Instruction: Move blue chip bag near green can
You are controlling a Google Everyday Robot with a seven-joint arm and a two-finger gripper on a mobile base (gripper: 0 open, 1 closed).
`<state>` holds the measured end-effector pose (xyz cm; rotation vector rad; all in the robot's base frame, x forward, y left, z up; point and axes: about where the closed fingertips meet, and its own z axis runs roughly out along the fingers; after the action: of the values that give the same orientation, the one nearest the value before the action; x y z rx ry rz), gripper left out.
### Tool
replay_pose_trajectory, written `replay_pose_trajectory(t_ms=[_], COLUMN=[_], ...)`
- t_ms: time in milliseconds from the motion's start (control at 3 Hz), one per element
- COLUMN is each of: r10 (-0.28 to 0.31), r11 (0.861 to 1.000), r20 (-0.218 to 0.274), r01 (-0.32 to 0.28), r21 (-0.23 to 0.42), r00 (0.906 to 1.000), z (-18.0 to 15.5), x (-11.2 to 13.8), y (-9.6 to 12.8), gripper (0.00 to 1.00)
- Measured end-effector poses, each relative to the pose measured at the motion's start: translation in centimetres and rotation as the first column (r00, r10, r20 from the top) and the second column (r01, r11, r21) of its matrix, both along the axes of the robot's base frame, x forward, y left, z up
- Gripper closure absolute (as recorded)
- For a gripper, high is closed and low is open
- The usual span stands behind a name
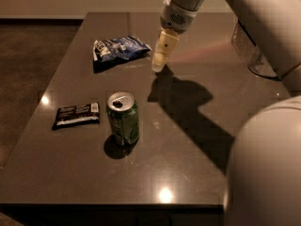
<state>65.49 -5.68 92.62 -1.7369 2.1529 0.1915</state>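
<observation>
The blue chip bag (119, 49) lies on the dark table (188, 140) at the back left, crinkly, with white print. The green can (123, 118) stands upright nearer the front, silver top with the tab opening showing. My gripper (159, 66) hangs above the table just right of the bag, its cream fingers pointing down at about the bag's right end, with a small gap between them and the bag. It holds nothing.
A flat black wrapper (76, 115) with white lettering lies left of the can. A clear container (254, 51) stands at the back right, partly behind my arm (263, 18). My arm's big white body fills the lower right.
</observation>
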Motion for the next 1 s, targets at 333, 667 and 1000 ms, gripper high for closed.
replay_pose_trajectory(t_ms=[333,667,1000], r10=[-0.027,-0.088,-0.144], r11=[0.999,0.993,0.981], r20=[-0.02,-0.032,-0.043], r01=[0.028,0.09,0.148], r21=[0.037,0.081,0.126], r00=[0.9994,0.9956,0.9887], z=[-0.2,-0.8,-1.7], x=[2.8,5.7,8.3], y=[3.5,5.7,7.4], gripper=[0.0,0.0,0.0])
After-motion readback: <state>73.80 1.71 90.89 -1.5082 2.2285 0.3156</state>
